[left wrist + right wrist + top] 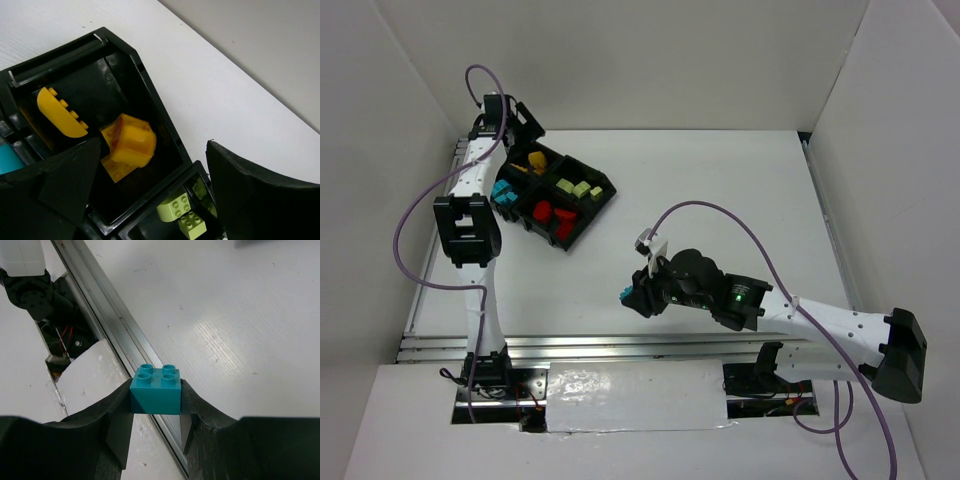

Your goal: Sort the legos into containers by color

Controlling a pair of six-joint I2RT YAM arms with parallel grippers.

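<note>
The black tray (607, 192) sits at the back left, and its four containers hold legos by colour: yellow (535, 160), pale green (583, 188), teal (503, 192) and red (554, 214). My left gripper (152, 150) hangs open over the yellow compartment with nothing between its fingers. Below it lie a curved yellow brick (60, 112) and a stacked yellow-orange piece (131, 144). Three pale green bricks (182, 212) show in the neighbouring compartment. My right gripper (156, 402) is shut on a teal 2x2 brick (156, 390), held above the table near the front edge (625, 295).
An aluminium rail (620, 345) runs along the near table edge, under the right gripper (632, 292). White walls enclose the table on the left, back and right. Purple cables loop from both arms. The left gripper (526, 135) is at the tray's far corner.
</note>
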